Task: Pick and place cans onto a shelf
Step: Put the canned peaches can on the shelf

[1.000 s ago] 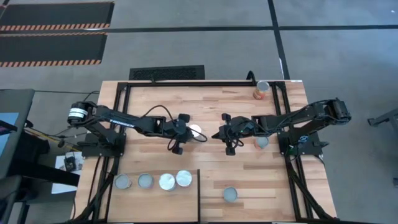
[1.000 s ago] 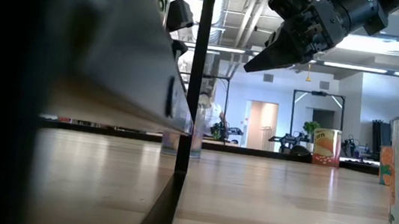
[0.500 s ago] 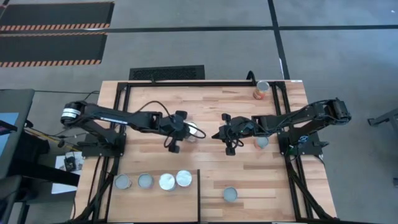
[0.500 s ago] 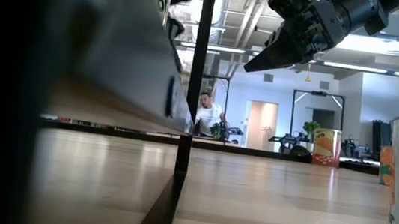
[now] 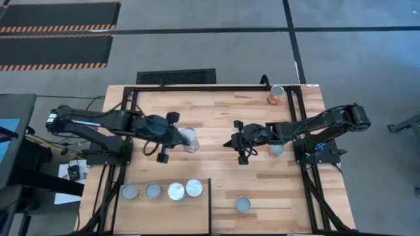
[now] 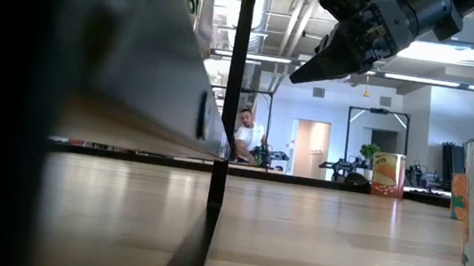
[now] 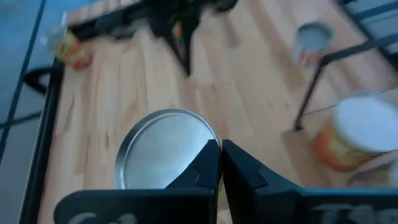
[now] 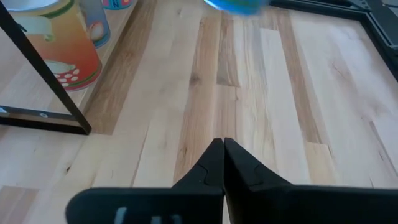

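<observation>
One can [image 5: 189,138] rides in the left pincer [image 5: 180,140], headed shelfward I'd say, while the right pincer [image 5: 231,142] hangs closed and empty.

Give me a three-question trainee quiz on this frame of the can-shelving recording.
1. How many cans stand on the shelf?
2. True or false: the right tool is shut and empty over the table.
3. The silver-topped can near mid-table sits at the tip of: A) the left tool, B) the right tool, C) a person's hand.
Key: 1. four; 2. true; 3. A.
</observation>
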You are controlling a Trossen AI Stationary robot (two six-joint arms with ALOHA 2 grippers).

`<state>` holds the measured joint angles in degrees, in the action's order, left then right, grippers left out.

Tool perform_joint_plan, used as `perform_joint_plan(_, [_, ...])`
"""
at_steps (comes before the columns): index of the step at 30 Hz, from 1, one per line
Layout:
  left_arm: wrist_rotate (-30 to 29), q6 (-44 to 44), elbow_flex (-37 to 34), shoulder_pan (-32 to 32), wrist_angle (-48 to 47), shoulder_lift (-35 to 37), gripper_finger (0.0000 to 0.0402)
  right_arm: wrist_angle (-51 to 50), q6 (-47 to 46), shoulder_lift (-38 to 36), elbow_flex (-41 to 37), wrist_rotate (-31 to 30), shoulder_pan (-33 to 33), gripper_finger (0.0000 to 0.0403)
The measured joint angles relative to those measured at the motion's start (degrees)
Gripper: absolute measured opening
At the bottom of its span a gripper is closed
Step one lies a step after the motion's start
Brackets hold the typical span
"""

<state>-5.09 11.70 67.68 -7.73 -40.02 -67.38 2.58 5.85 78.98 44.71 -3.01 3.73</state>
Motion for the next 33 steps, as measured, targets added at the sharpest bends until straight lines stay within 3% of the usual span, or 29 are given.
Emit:
perform_joint_plan(12, [-7.4,-3.8,12.7,-19.0,-6.6,-0.2,0.0,0.5,-1.5,0.0,0.0,-0.1,0.0,0.0014])
perform_joint_plan(18, [-14.2,-7.4,16.5,-30.6,-7.2,-3.1,0.0,0.5,-3.1,0.0,0.0,-0.1,0.0,0.0016])
perform_joint_plan(25, [-19.3,-13.6,22.4,-41.5,-8.3,-12.5,0.0,0.6,-5.0,0.0,0.0,-0.2,0.0,0.0014])
perform_joint_plan(33, [-21.2,-22.9,29.8,-48.9,-9.3,-25.4,0.0,2.5,-7.5,0.0,0.0,-1.7,0.0,0.0014])
